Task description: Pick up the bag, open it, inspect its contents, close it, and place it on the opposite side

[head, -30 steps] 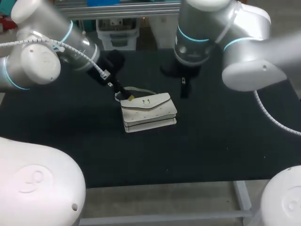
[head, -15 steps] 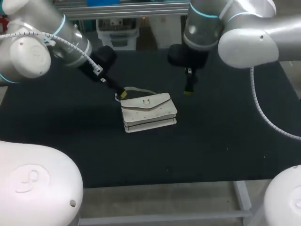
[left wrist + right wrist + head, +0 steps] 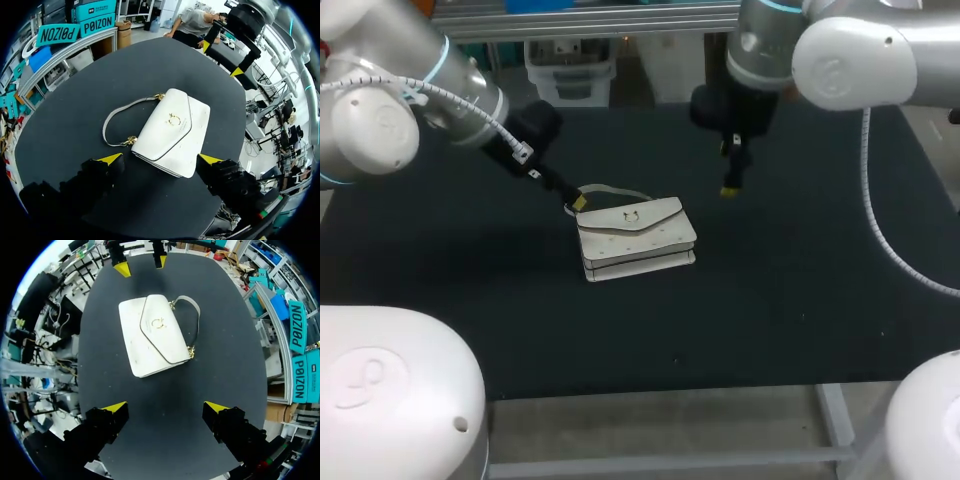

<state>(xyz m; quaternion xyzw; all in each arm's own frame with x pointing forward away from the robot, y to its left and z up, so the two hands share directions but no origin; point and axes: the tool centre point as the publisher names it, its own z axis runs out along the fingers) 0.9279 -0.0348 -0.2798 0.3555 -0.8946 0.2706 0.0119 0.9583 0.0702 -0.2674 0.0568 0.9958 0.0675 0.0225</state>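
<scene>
The bag (image 3: 636,238) lies flat on the black table (image 3: 800,310) near its middle, flap down over the gold clasp (image 3: 631,215). By the look of it nothing of the job is done yet: lifting, opening, looking inside, closing and setting it across all remain.

Start at your left. The left gripper (image 3: 578,203) hangs low at the bag's left end with its fingers spread wide, the bag just ahead of them and not clamped. Right beside that gripper the strap (image 3: 610,189) curls out on the table. I'd judge it the one thing likely to snag as you close in.

Further right, past the bag, the right gripper (image 3: 729,190) hovers apart from it, fingers spread too and holding nothing, with only bare table between it and the bag.
</scene>
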